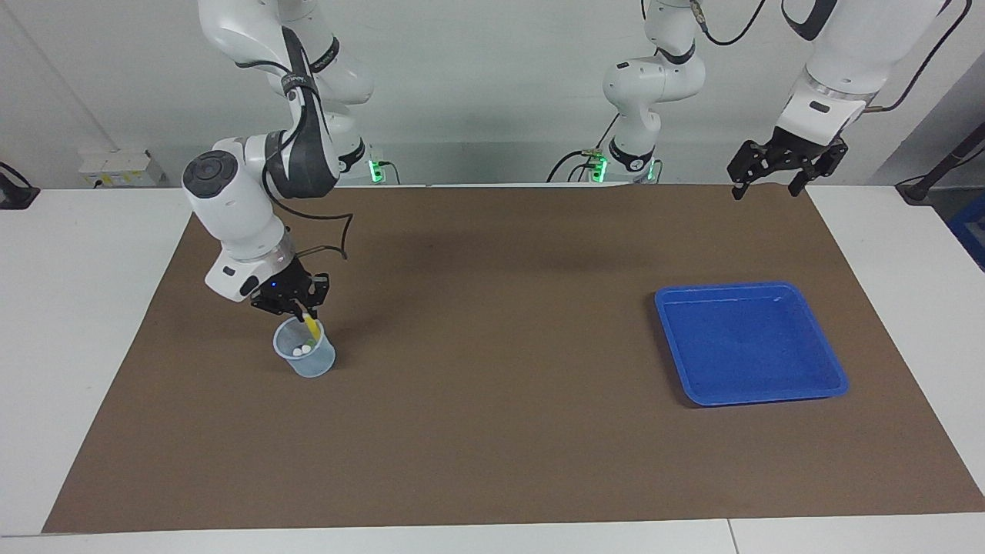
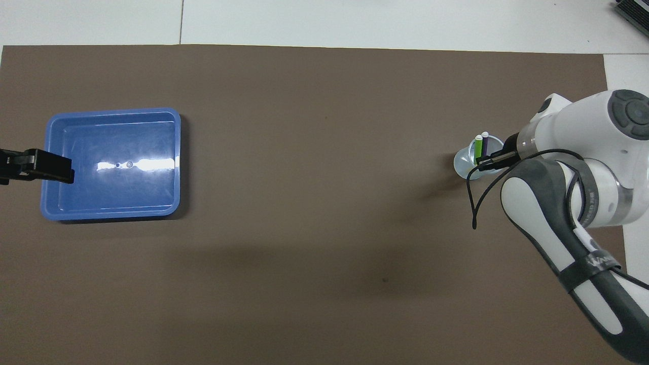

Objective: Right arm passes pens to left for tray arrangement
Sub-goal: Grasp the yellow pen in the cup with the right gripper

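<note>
In the facing view you see the right hand [image 1: 305, 310] down at the mouth of the translucent cup [image 1: 305, 350], its fingers pressed together on the upper end of the yellow pen [image 1: 310, 326], which leans in the cup. Two whitish pen tips show just inside the cup's rim. The cup stands on the brown mat [image 1: 492, 431] at the right arm's end of the bench. The blue tray [image 1: 835, 382] lies on the mat toward the left arm's end, well apart from the cup. The left hand [image 1: 765, 189] hangs high over the mat's edge nearest the robots, fingers spread and holding nothing; that arm waits.

In the overhead view you see the green pen [image 2: 478, 147] and the purple pen [image 2: 484, 142] standing side by side in the cup [image 2: 462, 162], with the right hand [image 2: 488, 163] over the cup's rim beside them. The yellow pen is hidden under it. The left hand's tip [image 2: 50, 169] covers the tray's [image 2: 111, 112] edge at the left arm's end.
</note>
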Robot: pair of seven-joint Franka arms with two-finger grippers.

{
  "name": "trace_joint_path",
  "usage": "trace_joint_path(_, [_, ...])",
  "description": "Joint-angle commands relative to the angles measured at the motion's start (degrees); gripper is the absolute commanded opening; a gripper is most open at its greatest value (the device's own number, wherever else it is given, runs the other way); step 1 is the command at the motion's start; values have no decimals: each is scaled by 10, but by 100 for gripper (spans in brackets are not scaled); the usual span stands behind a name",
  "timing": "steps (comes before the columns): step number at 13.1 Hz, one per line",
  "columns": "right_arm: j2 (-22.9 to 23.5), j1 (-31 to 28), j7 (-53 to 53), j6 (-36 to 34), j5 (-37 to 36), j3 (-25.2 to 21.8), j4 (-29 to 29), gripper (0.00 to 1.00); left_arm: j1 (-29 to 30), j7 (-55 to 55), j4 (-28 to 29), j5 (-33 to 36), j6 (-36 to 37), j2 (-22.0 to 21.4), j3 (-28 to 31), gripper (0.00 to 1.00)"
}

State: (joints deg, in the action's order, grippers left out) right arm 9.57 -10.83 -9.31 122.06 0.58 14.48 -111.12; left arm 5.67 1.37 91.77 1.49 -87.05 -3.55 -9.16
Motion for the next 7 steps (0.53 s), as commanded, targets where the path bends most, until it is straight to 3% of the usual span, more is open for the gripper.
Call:
trace_joint_path(1, [2, -7, 8, 12, -15, 3, -4, 0, 5, 1, 12, -8, 7, -15, 3, 100])
trace_joint_path(5, [2, -9, 6, -5, -15, 2, 17, 0, 9, 5, 10, -34, 10, -15, 11, 100])
trace_joint_path(7, [-3, -9, 6, -59, -15, 2, 57, 0, 4, 6, 14, -39, 7, -18, 10, 100])
